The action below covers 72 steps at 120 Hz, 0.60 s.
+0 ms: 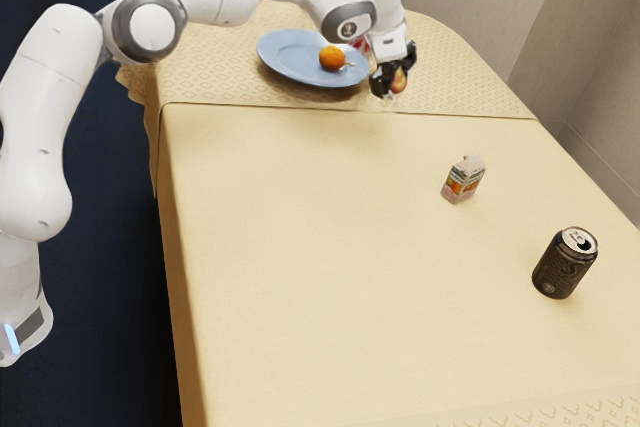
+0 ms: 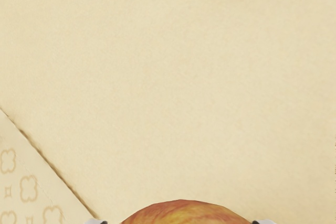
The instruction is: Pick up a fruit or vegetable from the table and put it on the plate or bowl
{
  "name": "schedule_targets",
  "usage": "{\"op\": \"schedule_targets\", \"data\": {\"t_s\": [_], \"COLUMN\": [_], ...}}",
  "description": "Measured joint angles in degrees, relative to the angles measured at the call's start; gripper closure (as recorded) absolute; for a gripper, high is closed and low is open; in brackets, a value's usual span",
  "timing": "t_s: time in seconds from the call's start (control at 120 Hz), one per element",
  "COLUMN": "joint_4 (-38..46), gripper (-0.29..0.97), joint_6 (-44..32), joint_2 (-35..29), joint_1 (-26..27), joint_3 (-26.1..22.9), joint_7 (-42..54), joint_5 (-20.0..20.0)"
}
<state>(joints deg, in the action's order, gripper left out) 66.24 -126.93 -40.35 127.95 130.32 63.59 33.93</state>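
Hand (image 1: 393, 80): black, two fingers, closed from two sides on a red-and-yellow apple (image 2: 181, 212); the apple sits between the fingertips, directly under the hand, above the table (image 1: 330, 277).
Plate (image 1: 285, 52): blue, just beside the hand, on the arm's side of it, resting on a patterned cloth (image 1: 460, 67).
Orange (image 1: 332, 57): on the plate, near the rim closest to the hand.
Carton (image 1: 463, 179): small, upright, well apart from the hand on the plain table.
Can (image 1: 565, 262): dark, upright, farther from the hand than the carton.
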Motion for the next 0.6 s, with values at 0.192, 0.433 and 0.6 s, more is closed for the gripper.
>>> {"op": "schedule_targets", "data": {"t_s": [0.192, 0.433, 0.6], "joint_4": [-0.08, -0.03, 0.02], "gripper": [0.46, 0.49, 0.49], "joint_6": [9.62, 14.33, 12.66], "joint_2": [4.62, 3.85, 2.36], "joint_1": [-7.45, -11.06, -12.42], "joint_3": [-9.67, -5.22, -0.83], "joint_7": [0.63, 1.59, 1.89], "joint_5": [-0.06, -0.17, -0.23]}}
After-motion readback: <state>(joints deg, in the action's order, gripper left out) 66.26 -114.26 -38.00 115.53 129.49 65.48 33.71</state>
